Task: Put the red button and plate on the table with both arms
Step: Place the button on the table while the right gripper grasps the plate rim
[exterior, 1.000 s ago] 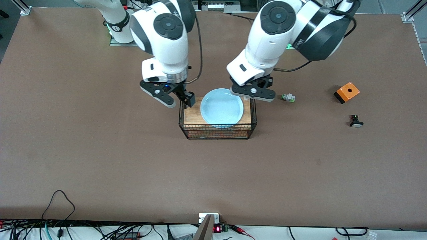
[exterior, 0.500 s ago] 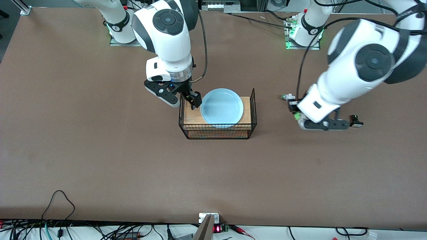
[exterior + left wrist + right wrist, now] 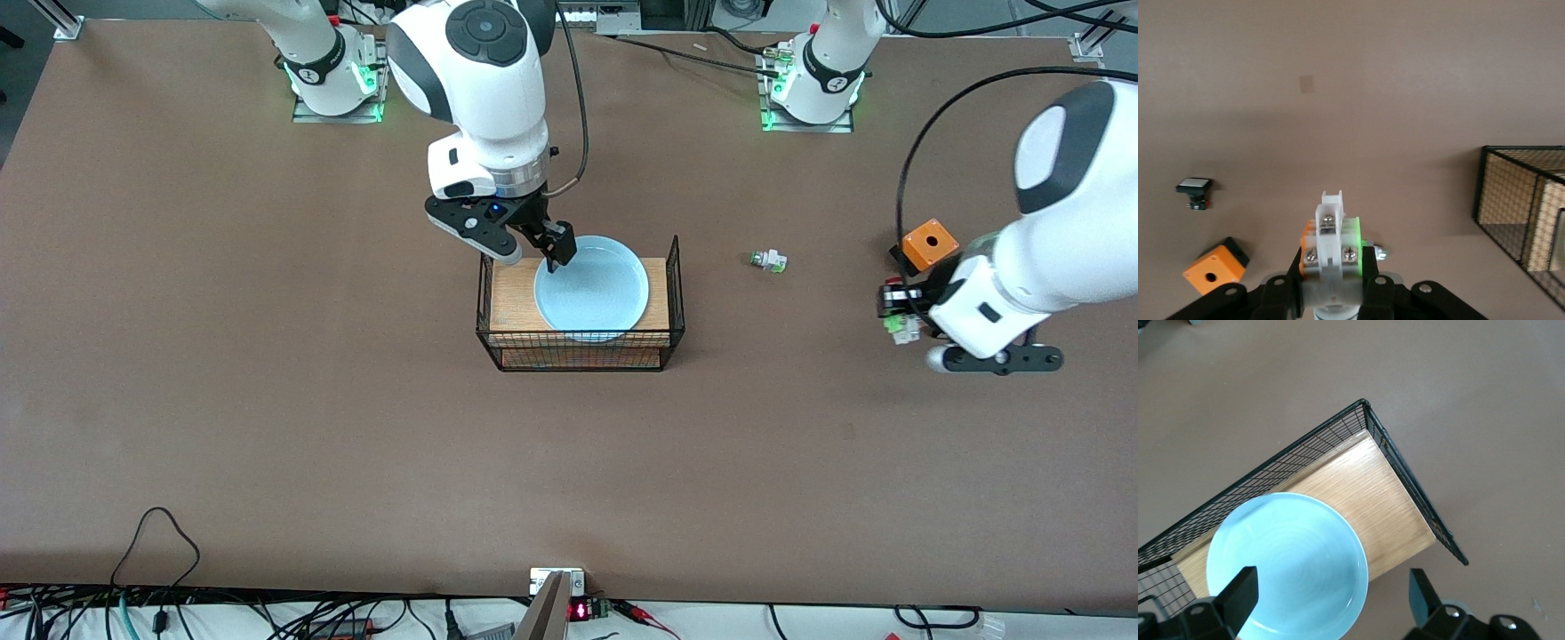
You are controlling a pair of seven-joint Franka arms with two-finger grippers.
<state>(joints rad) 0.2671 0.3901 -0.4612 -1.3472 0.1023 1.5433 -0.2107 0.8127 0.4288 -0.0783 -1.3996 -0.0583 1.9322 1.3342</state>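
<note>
The red button (image 3: 1331, 243) is clenched in the left tool (image 3: 900, 313), held over the table (image 3: 267, 400) at the frame's right. The plate (image 3: 591, 289) lies on the wire rack (image 3: 578, 351) at centre, with the right tool (image 3: 542, 249) spread wide over its rim.

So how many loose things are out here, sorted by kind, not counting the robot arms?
small push-button parts: 3 (red button, whitish part, black white-capped part)
orange box: 1
light blue plate: 1
wire rack: 1
total: 6
</note>
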